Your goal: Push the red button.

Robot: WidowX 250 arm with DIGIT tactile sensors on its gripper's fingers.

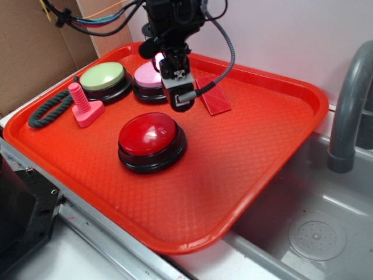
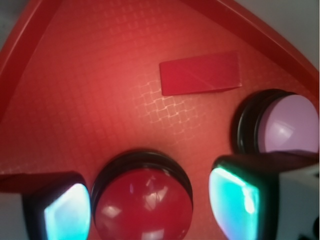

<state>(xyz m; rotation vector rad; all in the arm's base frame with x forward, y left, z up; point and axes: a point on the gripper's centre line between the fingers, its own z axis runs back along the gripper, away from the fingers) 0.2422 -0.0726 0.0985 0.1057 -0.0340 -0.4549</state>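
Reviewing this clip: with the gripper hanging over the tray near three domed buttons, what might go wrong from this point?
1. The gripper hangs closer to the red button than to the pink button; drifting sideways may press the wrong one.
2. In the wrist view the fingers stand apart, straddling the red dome, so a descent might not press it.
3. The glossy dome may let a fingertip slide off.

**Red button on the tray**

The button [image 1: 150,135] is a large, glossy red dome seated on a black circular base. It stands upright and flat on the tray [image 1: 245,169], left of the middle and closer to the front-left edge than to the back rim. Highlights gleam on its crown. In the wrist view, the button [image 2: 143,202] sits at the lower edge, its black rim showing around the dome.
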